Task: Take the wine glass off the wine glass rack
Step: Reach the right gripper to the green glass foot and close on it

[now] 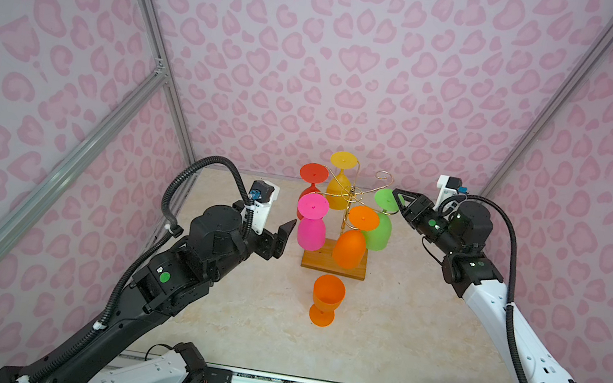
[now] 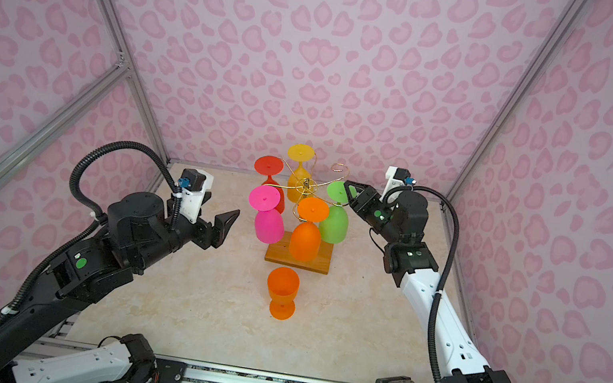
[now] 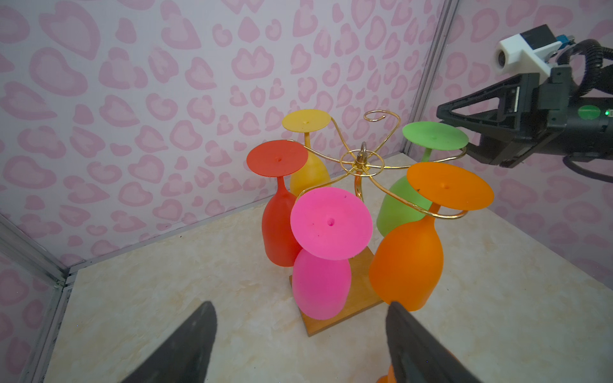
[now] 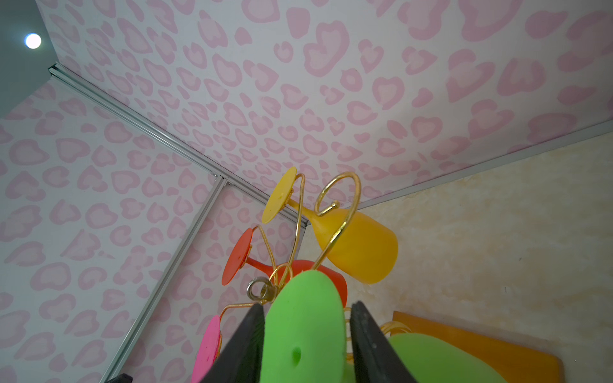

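Marbled tabletop (image 1: pixel 421 325), pink-heart walls (image 1: pixel 360 62); left end effector (image 3: pixel 301 306) gapes; right end effector (image 4: pixel 306 305) straddles green glass (image 1: pixel 378 232), unclamped.

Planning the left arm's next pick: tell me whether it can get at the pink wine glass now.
Probably yes: the left arm has its open jaws facing the pink wine glass, and nothing stands between them.

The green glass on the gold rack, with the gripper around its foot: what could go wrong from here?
The right gripper straddles only the thin foot of the green glass, so it might slip.
That foot hangs in a wire arm of the wine glass rack; a wrong pull could tip the rack.
The hanging orange glass is close and may get knocked.
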Robot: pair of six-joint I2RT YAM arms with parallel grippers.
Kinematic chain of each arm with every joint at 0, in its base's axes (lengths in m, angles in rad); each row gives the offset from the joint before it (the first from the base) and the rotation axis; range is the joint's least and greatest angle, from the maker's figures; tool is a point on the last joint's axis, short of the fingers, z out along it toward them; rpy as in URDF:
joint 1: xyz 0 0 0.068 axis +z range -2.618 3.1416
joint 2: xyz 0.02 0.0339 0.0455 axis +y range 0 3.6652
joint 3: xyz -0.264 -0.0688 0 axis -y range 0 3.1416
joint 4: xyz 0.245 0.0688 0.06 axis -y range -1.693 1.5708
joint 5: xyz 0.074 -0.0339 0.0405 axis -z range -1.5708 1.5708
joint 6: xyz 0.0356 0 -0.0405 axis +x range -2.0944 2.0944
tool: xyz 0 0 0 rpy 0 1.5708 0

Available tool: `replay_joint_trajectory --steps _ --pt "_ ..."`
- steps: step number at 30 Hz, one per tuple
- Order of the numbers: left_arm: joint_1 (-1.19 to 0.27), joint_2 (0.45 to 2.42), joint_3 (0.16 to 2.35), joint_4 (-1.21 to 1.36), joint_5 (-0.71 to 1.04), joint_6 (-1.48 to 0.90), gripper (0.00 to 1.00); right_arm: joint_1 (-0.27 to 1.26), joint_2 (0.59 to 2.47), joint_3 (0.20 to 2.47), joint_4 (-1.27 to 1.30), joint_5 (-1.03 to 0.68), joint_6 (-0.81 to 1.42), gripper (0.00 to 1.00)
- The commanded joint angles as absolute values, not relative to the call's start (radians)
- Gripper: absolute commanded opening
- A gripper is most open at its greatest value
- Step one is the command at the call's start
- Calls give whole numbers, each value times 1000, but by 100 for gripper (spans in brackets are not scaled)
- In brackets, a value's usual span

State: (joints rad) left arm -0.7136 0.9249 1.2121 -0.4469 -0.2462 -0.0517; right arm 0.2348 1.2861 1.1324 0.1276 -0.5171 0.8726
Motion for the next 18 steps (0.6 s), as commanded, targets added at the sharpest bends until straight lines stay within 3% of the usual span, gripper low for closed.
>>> replay_joint_trajectory --steps 1,18 --pt "-711 929 1205 -414 -238 -60 82 236 1275 1123 140 -528 883 42" --pt "-709 929 1197 -414 -227 -67 82 236 1275 1131 109 -540 872 22"
